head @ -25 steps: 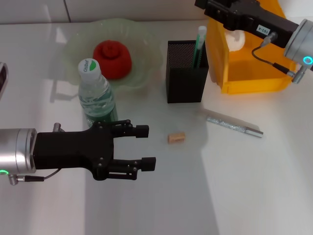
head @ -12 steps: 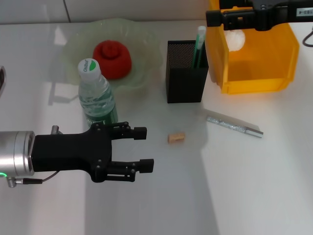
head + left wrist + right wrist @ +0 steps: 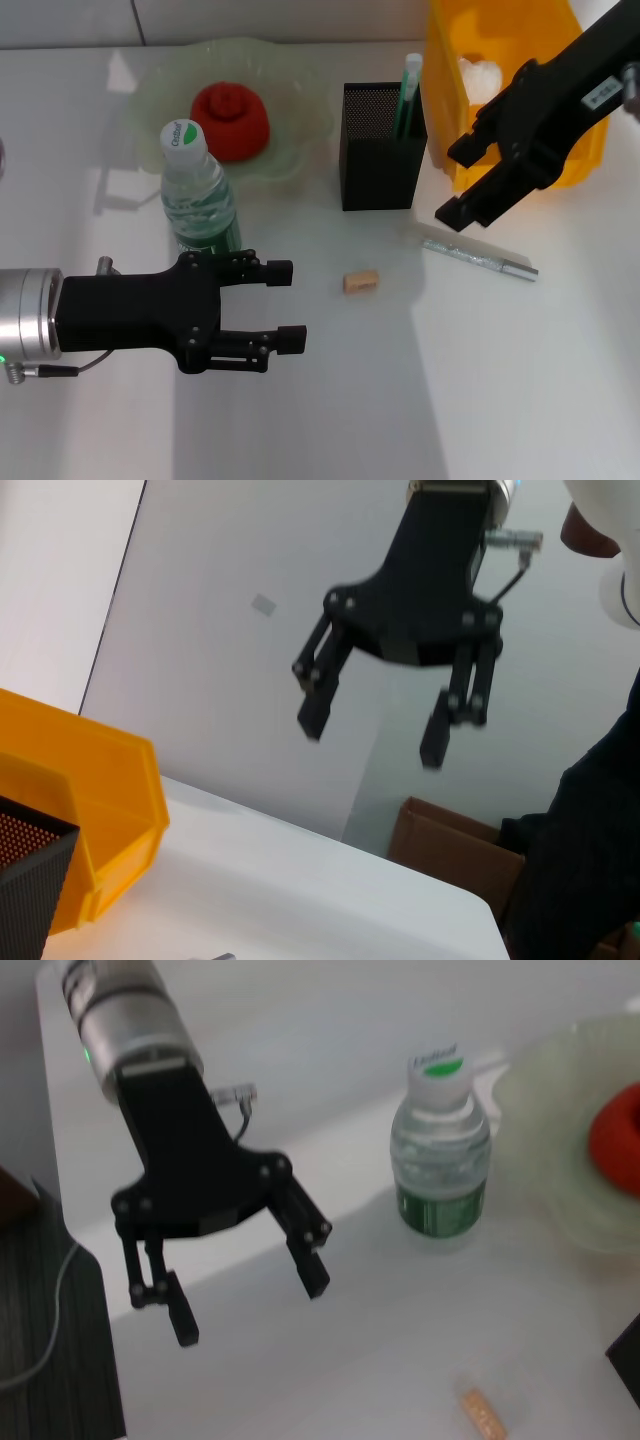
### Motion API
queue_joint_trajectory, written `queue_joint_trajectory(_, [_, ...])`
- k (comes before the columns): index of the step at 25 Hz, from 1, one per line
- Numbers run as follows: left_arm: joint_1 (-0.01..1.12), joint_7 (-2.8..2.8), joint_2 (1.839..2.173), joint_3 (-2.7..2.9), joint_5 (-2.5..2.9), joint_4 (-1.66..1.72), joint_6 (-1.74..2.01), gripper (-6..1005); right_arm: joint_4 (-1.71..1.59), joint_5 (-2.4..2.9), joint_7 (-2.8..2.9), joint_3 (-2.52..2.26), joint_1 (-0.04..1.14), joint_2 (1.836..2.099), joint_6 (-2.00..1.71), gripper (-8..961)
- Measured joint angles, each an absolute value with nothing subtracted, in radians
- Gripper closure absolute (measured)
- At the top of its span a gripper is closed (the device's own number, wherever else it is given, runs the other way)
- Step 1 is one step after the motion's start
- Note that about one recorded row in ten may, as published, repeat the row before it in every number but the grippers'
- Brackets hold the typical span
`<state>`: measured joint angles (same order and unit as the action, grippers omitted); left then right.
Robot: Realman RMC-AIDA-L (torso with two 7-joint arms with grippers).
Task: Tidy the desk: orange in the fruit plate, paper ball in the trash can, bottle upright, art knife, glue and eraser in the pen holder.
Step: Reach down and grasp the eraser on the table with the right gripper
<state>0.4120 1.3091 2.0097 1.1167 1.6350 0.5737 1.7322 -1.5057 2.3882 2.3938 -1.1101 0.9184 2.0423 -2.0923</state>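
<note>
Right gripper (image 3: 460, 182) swung down, jaws open above art knife (image 3: 478, 257), left gripper (image 3: 284, 305) open, idle.

- On the bottle (image 3: 196, 190), left of centre in the head view, you see green lettering on the white cap, too small to read.
- The white label on the right arm (image 3: 598, 92), upper right, is illegible too.

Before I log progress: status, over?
Left gripper open, idle near bottle. Right gripper open above art knife. Eraser loose on desk, nothing blocking.
</note>
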Motion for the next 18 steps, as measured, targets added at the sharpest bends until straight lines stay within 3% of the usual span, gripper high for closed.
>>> queue_joint_trajectory(1, [0.412,1.309,2.01,1.117,1.635,0.574,1.732,194,-1.506,2.388,2.394,-1.11,0.918,2.042,-2.092,214])
queue_joint_trajectory(5, [0.407,1.31,2.004,1.117,1.635,0.574,1.727,194,-1.426,2.448,2.391,-1.293,0.917,2.082,-1.992,215])
queue_joint_trajectory(18, [0.395,1.302,2.006,1.117,1.635,0.574,1.731,194,-1.018,2.433,2.201,-1.434,0.96,2.084,-1.658,217])
